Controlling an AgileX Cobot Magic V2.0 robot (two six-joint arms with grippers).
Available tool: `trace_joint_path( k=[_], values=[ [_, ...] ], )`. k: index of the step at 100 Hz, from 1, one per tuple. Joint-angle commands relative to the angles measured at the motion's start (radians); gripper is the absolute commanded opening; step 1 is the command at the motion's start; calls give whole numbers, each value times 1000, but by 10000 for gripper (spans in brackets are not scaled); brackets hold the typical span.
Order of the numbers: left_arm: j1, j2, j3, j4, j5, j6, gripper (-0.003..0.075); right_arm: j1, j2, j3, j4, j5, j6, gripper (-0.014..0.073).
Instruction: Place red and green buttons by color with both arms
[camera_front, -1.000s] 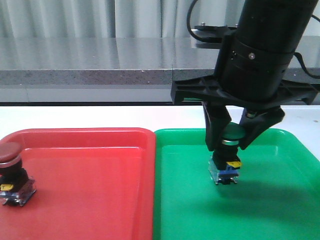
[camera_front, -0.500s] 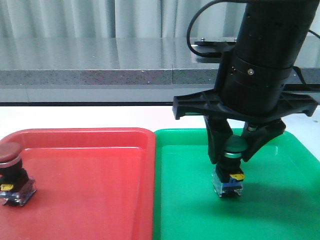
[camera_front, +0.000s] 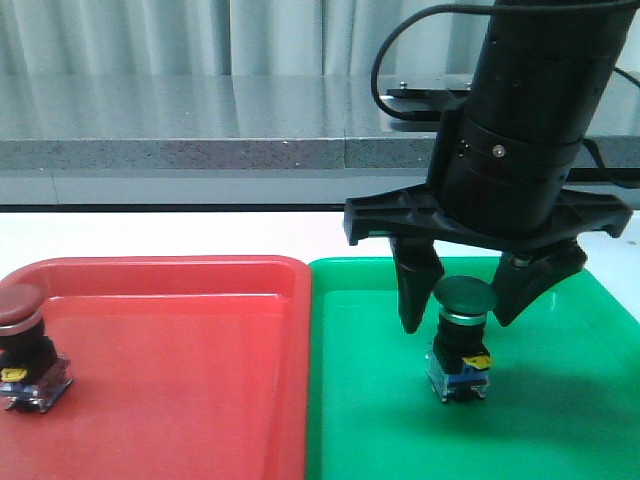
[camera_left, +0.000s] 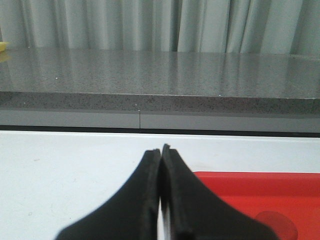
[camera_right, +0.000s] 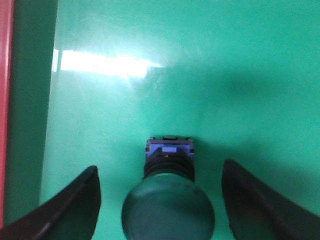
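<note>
The right end effector (camera_front: 460, 325) hangs over the green tray (camera_front: 370, 400) with its two black fingers (camera_front: 414, 295) spread wide, gripping nothing. The green button (camera_front: 458, 345) stands upright on the tray floor directly between and just below those fingers; a clear gap shows on each side of its dark green cap, so neither finger touches it. Under the cap come a black body, a yellow tab and a bluish base resting on the green plastic. In the right wrist view the same green button (camera_right: 168, 200) sits centred between the two fingers (camera_right: 65, 210), cap nearest the camera, base pointing away, with bare green tray (camera_right: 125, 100) floor all round it.

Out to the left of this end effector lies the red tray (camera_front: 180, 380), its rim touching the green tray's rim along one edge. The red button (camera_front: 22, 345) stands upright in it at the far side from the right end effector, well apart from the green button, dark red cap on top.

The left end effector (camera_left: 161, 155) is closed, its two fingers (camera_left: 142, 200) pressed together with nothing between them. It hovers over the white desk (camera_left: 65, 175), and just beyond it sits a corner of the red tray (camera_left: 250, 190).
</note>
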Motion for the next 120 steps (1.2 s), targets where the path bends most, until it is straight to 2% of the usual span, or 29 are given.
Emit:
trace_joint_path(
  k=[1, 15, 47, 78, 113, 120],
  values=[
    [2, -33, 12, -10, -81, -2, -20, 3, -37, -21, -8, -35, -11, 554],
    [2, -33, 12, -10, -81, -2, -20, 3, -63, -23, -3, -39, -20, 554],
    [2, -33, 12, -10, -81, -2, -20, -102, -208, -23, 81, -33, -205, 553],
    [2, -33, 12, -10, -81, -2, -20, -310, -353, 21, 117, -40, -374, 547],
    [2, -33, 12, -10, -81, -2, -20, -565, -528, 194, 160, -91, -522, 452],
    [2, -33, 12, -10, -81, -2, -20, -595, -559, 221, 160, -104, -536, 402]
  ],
)
